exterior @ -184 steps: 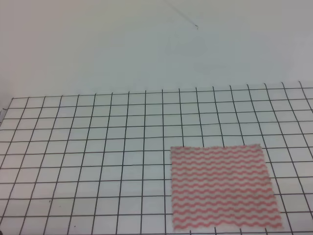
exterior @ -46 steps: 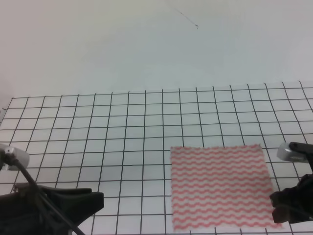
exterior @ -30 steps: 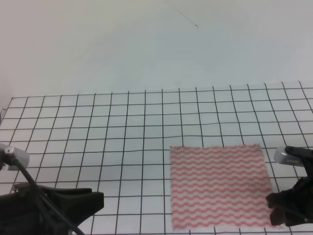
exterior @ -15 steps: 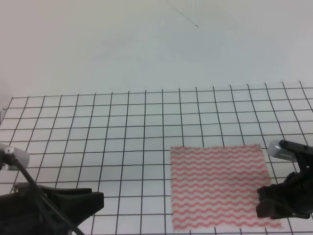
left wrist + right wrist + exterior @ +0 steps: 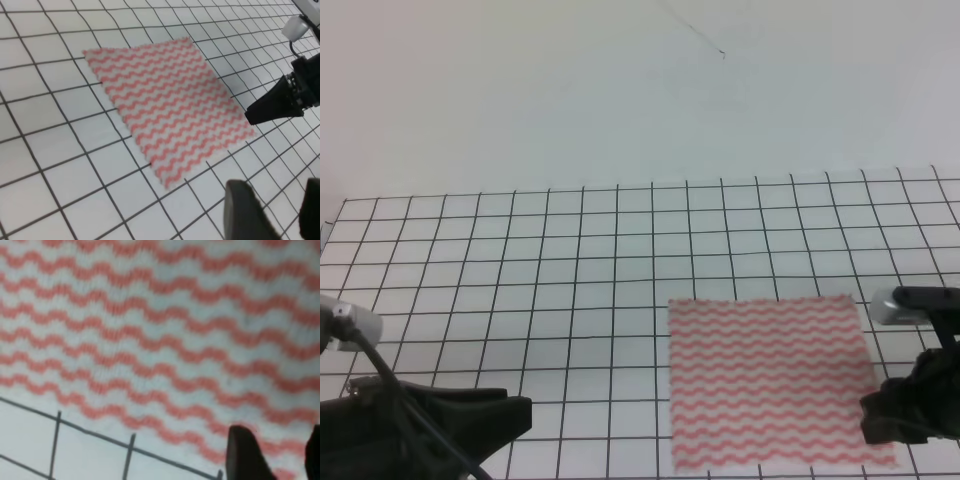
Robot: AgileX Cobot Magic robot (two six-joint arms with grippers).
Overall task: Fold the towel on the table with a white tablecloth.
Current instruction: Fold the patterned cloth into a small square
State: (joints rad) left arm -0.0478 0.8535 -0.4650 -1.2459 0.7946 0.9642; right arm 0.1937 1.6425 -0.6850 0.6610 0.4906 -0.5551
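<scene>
Towel (image 5: 772, 380) flat, unfolded, pink-red wavy stripes, white tablecloth (image 5: 570, 300)

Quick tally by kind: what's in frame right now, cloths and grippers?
Striped towel: 1
Gridded white tablecloth: 1
Grippers: 2, the left gripper and the right gripper
Total: 4

A lab-style test setup, this one. A plain pale wall (image 5: 620, 100) backs a table covered in a white tablecloth (image 5: 570, 300) printed with black grid squares. Nothing homely anywhere.
</scene>
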